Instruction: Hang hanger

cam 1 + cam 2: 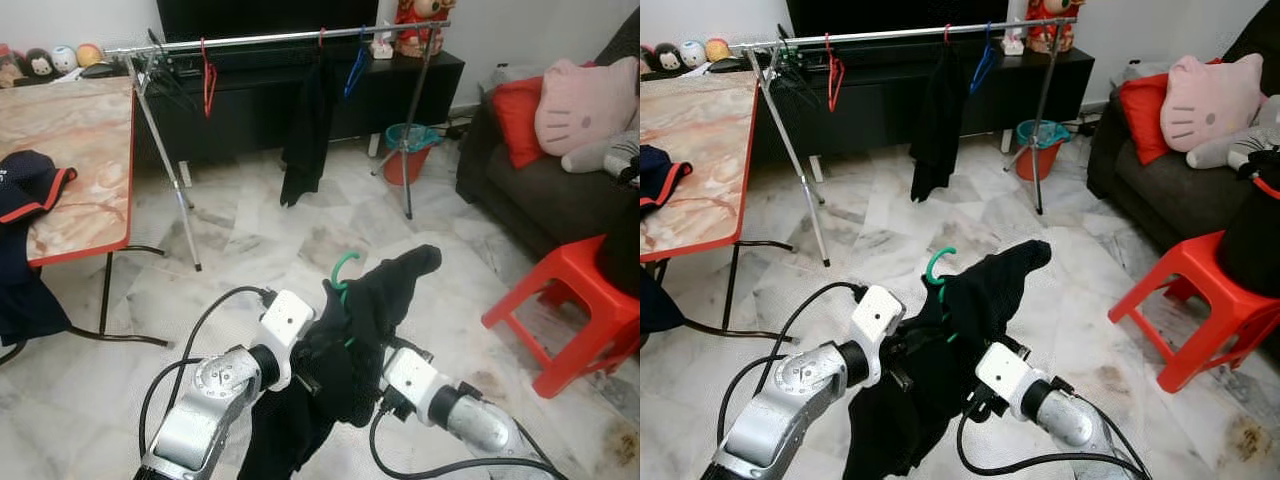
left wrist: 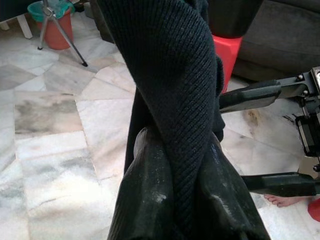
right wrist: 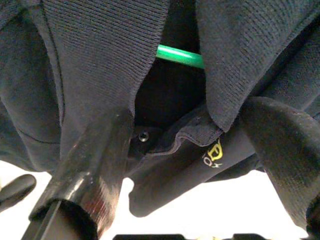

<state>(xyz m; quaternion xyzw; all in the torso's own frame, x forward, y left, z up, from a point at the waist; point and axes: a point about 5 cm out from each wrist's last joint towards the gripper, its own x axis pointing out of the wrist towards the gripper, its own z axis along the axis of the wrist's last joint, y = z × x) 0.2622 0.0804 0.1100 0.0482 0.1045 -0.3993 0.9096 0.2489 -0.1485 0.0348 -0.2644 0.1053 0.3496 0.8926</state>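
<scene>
- Where the pale marble-tile floor spreads out, a metal clothes rail on tripod legs stands before a black cabinet.
- One marble-patterned counter with a red edge stands at the left; a dark sofa, with a red cushion and a pink one, and a red plastic stool sit at the right.
- On the rail hang one dark garment, a red hanger and a blue hanger.
- Left claw is clenched on the knitted dark shirt, low between both arms.
- Right claw is open at the shirt.
- The green hanger sits inside the shirt, with its hook poking out on top.
</scene>
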